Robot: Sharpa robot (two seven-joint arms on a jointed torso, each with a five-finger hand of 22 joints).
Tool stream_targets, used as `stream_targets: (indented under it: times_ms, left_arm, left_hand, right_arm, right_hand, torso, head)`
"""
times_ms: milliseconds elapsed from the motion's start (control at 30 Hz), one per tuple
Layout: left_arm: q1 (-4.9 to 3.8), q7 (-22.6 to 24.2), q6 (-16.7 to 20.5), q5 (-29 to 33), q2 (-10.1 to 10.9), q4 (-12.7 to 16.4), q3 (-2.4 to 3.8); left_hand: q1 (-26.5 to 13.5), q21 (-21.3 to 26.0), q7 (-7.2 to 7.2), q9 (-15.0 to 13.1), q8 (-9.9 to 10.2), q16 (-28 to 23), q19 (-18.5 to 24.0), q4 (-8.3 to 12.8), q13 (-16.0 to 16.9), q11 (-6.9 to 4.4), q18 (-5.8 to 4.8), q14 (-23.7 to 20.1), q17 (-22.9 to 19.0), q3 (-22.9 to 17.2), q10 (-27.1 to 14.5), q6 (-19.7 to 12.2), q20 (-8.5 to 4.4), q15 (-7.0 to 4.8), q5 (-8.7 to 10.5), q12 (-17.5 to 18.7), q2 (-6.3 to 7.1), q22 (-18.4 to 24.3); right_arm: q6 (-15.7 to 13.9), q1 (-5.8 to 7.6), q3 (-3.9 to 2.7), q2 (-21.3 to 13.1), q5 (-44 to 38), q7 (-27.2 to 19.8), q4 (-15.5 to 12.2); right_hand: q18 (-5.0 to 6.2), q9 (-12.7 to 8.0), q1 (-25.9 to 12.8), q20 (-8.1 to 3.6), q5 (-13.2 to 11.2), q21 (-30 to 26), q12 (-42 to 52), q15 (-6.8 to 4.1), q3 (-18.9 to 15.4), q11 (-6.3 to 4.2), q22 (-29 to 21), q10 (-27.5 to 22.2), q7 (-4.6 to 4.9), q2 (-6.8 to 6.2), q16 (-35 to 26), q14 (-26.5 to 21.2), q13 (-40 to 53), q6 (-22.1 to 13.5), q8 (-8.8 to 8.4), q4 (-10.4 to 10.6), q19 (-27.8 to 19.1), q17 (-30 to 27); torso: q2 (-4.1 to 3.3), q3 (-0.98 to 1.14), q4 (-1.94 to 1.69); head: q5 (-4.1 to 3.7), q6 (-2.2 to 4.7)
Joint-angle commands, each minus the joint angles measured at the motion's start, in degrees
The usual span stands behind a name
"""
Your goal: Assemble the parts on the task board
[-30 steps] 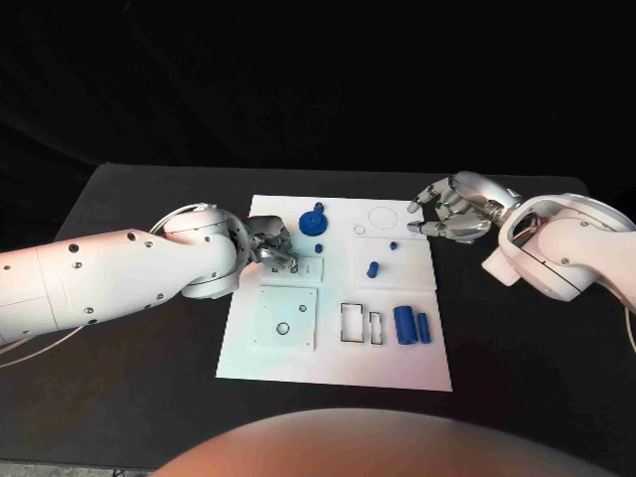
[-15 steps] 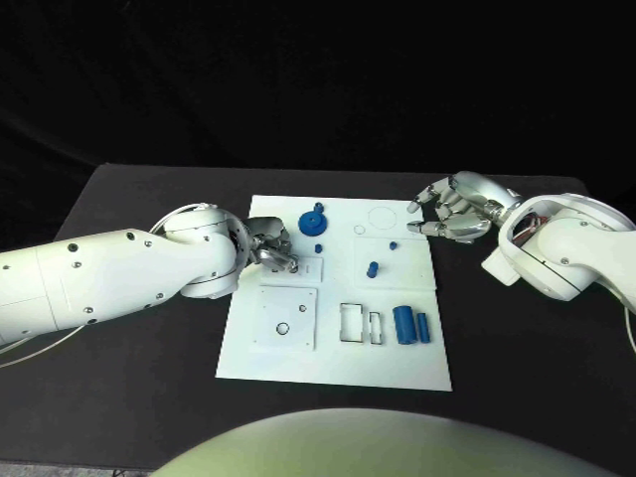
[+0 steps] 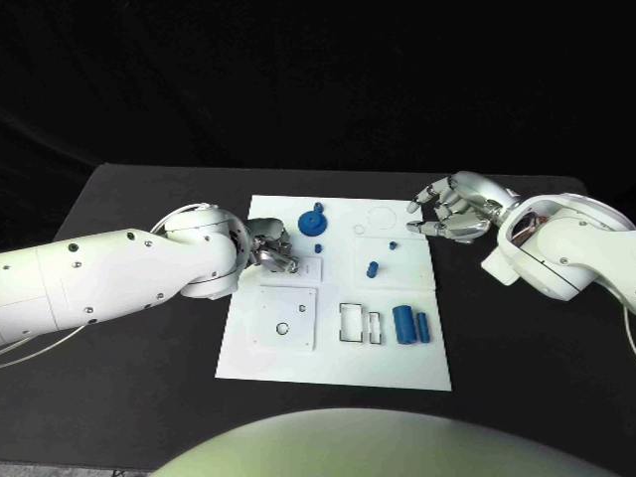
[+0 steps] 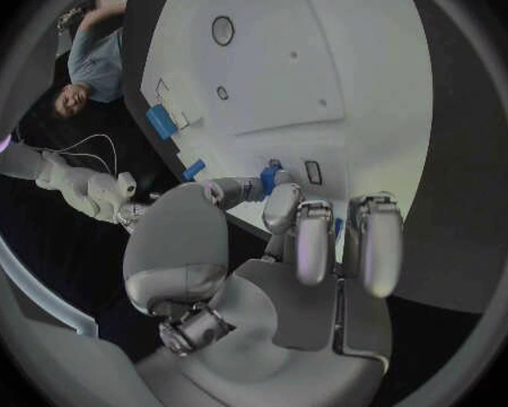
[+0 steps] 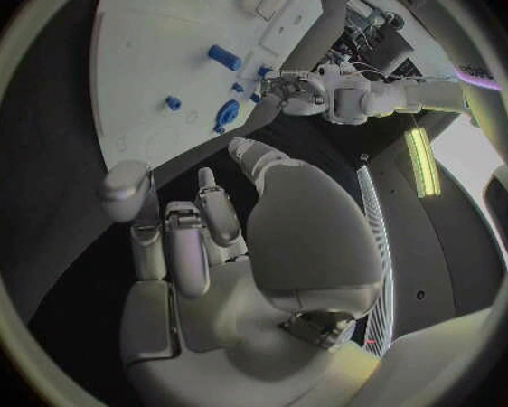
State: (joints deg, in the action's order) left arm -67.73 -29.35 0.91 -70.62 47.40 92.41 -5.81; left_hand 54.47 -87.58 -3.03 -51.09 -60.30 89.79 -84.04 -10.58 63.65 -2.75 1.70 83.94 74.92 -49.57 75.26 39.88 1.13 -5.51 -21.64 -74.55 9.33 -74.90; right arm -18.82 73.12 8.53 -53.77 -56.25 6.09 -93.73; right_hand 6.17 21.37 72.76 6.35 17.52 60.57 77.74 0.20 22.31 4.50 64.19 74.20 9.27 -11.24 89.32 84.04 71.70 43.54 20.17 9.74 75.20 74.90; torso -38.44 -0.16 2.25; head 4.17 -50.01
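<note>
The white task board [image 3: 333,343] lies mid-table. My left hand [image 3: 271,247] is over its left part, next to a small rectangular slot [image 3: 308,266]. In the left wrist view its thumb and a fingertip [image 4: 282,206] close round a small blue peg [image 4: 273,178], right by that slot [image 4: 313,172]. Another small peg [image 3: 318,246] stands just below the blue gear [image 3: 311,221]. My right hand [image 3: 454,212] hovers at the board's far right corner, fingers half curled and apart, holding nothing. Two more small pegs [image 3: 372,267] [image 3: 392,243] stand on the board.
Two blue cylinders [image 3: 402,324] [image 3: 422,327] lie at the board's near right, beside rectangular cut-outs [image 3: 351,322]. A square plate with holes [image 3: 287,316] sits at the near left. A ring outline [image 3: 383,216] marks the far right.
My left hand has stayed by the slot. The right hand and the parts on the board have not moved.
</note>
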Motion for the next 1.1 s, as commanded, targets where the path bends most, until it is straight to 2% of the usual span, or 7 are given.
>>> stream_targets:
  times_ms: [33, 600, 767, 1100]
  left_arm:
    - [0.3, -1.2, -2.2, 0.3, -0.1, -0.1, -0.25]
    - [0.35, -2.0, -2.4, 2.2, -0.1, -0.1, -0.2]
    - [0.36, -2.0, -2.2, 3.4, 0.0, -0.1, 0.02]
    - [0.32, -2.1, -2.5, 6.1, 0.3, 0.1, 0.56]
  left_hand:
    - [0.6, -0.3, 1.4, -0.1, 0.1, 0.2, -4.7, 10.1, 0.0, 0.07, -1.01, 6.1, 15.1, -10.4, 0.5, 1.0, -0.54, -0.27, 0.03, -0.2, 0.03, -12.7]
    - [0.9, -0.3, 1.46, 0.0, 0.2, 0.2, -4.7, 10.0, 0.3, 0.01, -1.03, 6.1, 15.1, -10.7, 0.7, 1.2, -0.56, -0.31, -0.1, -0.3, 0.04, -12.8]
    - [1.0, -0.4, 1.47, 0.0, 0.2, 0.2, -4.8, 10.0, 0.4, -0.01, -1.04, 6.1, 15.1, -10.8, 0.8, 1.3, -0.57, -0.33, -0.13, -0.4, 0.0, -12.8]
    - [1.1, -0.4, 1.49, 0.0, 0.2, 0.2, -4.8, 10.0, 0.4, -0.03, -1.06, 6.1, 15.1, -10.9, 0.8, 1.4, -0.59, -0.35, -0.08, -0.4, 0.01, -12.9]
  right_arm:
    - [0.4, -0.05, 0.0, 0.0, -0.6, -0.3, 0.0]
    - [0.4, -0.06, 0.0, 0.0, -0.6, -0.3, 0.0]
    - [0.4, -0.08, 0.0, 0.1, -0.6, -0.3, 0.0]
    - [0.4, -0.12, 0.0, 0.1, -0.6, -0.3, 0.0]
  right_hand:
    - [0.83, 0.1, -0.6, -0.22, 0.3, -0.2, 0.3, -0.05, 0.0, -0.17, -0.1, 0.3, -0.21, -0.01, -0.3, 5.3, -0.1, -0.2, 0.19, 0.2, -0.2, 12.8]
    - [0.84, 0.1, -0.6, -0.23, 0.4, -0.3, 0.2, -0.05, 0.1, -0.17, -0.1, 0.2, -0.22, 0.0, -0.4, 5.2, -0.1, -0.2, 0.26, 0.3, -0.2, 12.7]
    - [0.84, 0.1, -0.6, -0.23, 0.4, -0.3, 0.2, -0.05, 0.1, -0.17, -0.1, 0.2, -0.22, 0.0, -0.4, 5.2, -0.1, -0.2, 0.26, 0.3, -0.2, 12.7]
    - [0.84, 0.1, -0.6, -0.23, 0.4, -0.3, 0.2, -0.05, 0.1, -0.17, -0.1, 0.2, -0.22, 0.0, -0.4, 5.2, -0.1, -0.2, 0.26, 0.3, -0.2, 12.7]
  torso:
    - [-0.01, -0.01, 0.01]
    - [0.02, 0.0, -0.06]
    - [0.05, -0.05, 0.05]
    - [-0.01, 0.04, 0.01]
  head:
    - [-0.03, 0.01]
    - [-0.01, 0.01]
    - [0.01, 0.01]
    - [-0.09, 0.01]
